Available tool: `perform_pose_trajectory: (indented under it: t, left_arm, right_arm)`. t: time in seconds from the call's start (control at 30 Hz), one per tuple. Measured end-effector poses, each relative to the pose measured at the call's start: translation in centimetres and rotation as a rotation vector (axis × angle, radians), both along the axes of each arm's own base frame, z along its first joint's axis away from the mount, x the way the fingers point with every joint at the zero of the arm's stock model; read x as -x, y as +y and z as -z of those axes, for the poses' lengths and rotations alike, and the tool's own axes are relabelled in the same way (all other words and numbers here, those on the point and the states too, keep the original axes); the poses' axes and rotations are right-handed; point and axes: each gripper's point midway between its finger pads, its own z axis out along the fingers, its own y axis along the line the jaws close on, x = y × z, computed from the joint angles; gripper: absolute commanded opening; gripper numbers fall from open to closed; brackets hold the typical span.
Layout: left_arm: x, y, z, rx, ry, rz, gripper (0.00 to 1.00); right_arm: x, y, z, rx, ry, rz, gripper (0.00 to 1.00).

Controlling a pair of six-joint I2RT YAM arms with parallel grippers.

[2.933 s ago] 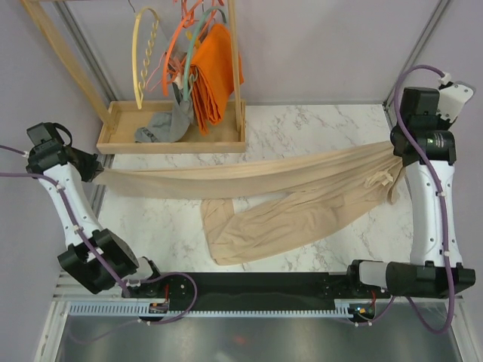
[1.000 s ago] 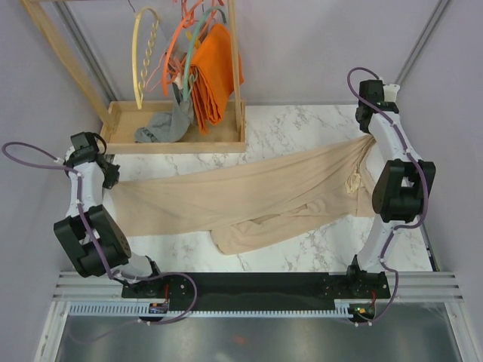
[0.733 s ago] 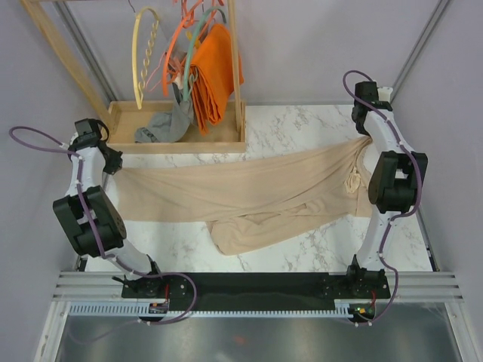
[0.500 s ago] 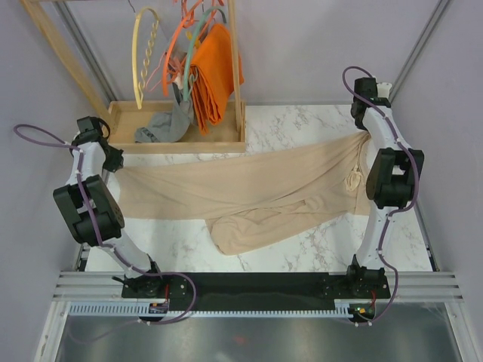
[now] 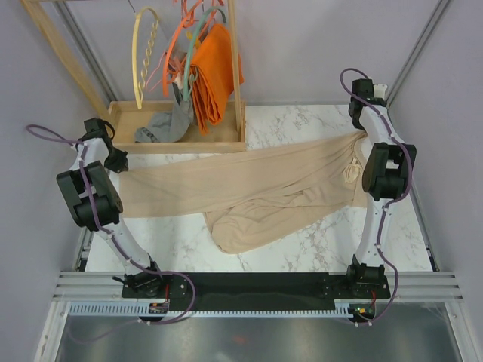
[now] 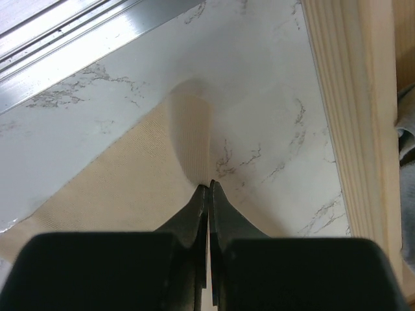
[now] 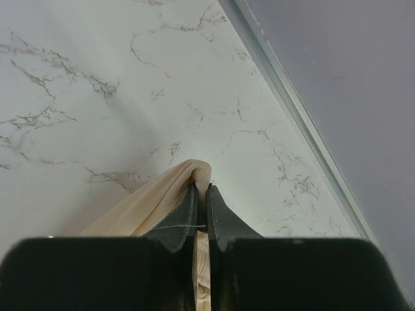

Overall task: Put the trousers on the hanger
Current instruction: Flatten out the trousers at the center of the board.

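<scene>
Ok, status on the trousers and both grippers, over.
Left gripper shut on trousers leg end, right gripper on waist. Hanger hangs on rack beside orange cloth.

1. One pair of beige trousers point(image 5: 249, 188).
2. One cream hanger point(image 5: 150, 51) with a twisted bar.
3. One teal hanger point(image 5: 186, 60).
4. Several orange hangers point(image 5: 172, 53), too tangled to count exactly.
5. One orange cloth point(image 5: 215, 72).
6. One grey garment point(image 5: 161, 128).
7. One wooden tray point(image 5: 173, 145).
8. Two grippers: left gripper point(image 6: 208, 188) and right gripper point(image 7: 201, 188).
</scene>
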Motion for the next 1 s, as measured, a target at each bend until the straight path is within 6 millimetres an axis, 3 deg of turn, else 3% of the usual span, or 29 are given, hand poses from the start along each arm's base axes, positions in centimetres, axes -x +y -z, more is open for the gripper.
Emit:
perform_pose_trajectory:
  t: [0.13, 0.2, 0.23, 0.27, 0.33, 0.37, 0.47, 0.5, 0.67, 0.77, 0.87, 0.93, 1.0]
  left_arm:
    - [-0.3, 0.1, 0.7, 0.005, 0.012, 0.001, 0.02]
    - [-0.5, 0.2, 0.8, 0.005, 0.014, 0.001, 0.05]
    - [-0.6, 0.2, 0.9, 0.005, 0.014, 0.000, 0.12]
    - [-0.7, 0.3, 1.0, 0.005, 0.015, 0.001, 0.32]
    - [-1.0, 0.4, 1.1, 0.004, 0.016, 0.004, 0.52]
    - [-1.1, 0.4, 1.2, 0.006, 0.016, 0.002, 0.67]
    - [-1.2, 0.4, 1.3, 0.009, 0.017, 0.007, 0.93]
    - [-1.2, 0.4, 1.3, 0.012, 0.017, 0.005, 0.97]
    - [-0.2, -0.2, 1.1, 0.019, 0.035, 0.009, 0.99]
    - [1.4, -1.1, 0.9, 0.027, 0.052, 0.014, 0.98]
    - [3.6, -2.6, 0.5, 0.037, 0.072, 0.028, 0.97]
    - [4.9, -4.4, 0.2, 0.051, 0.075, 0.061, 0.96]
    - [5.8, -7.0, -0.3, 0.059, 0.075, 0.118, 0.95]
  right_arm:
    - [-0.1, 0.2, 1.4, -0.012, 0.023, -0.007, 0.03]
    - [-0.2, 0.3, 1.8, -0.020, 0.027, -0.012, 0.11]
    - [-0.4, 0.3, 1.9, -0.023, 0.027, -0.015, 0.19]
    - [-0.5, 0.4, 2.1, -0.027, 0.027, -0.017, 0.33]
    - [-0.8, 0.6, 2.3, -0.041, 0.025, -0.026, 0.54]
    - [-1.0, 0.6, 2.2, -0.043, 0.025, -0.031, 0.66]
    - [-1.7, 0.8, 1.3, -0.051, 0.012, -0.042, 0.82]
    - [-1.9, 0.9, 0.7, -0.051, 0.002, -0.043, 0.85]
    - [-1.9, 1.6, -2.6, -0.056, -0.035, -0.036, 0.88]
    - [-0.5, 3.5, -4.2, -0.077, -0.021, -0.052, 0.88]
    - [1.2, 8.8, -6.1, -0.082, -0.012, -0.139, 0.84]
    - [3.3, 15.0, -6.8, -0.111, 0.006, -0.257, 0.79]
    - [6.6, 22.7, -6.7, -0.171, 0.033, -0.418, 0.73]
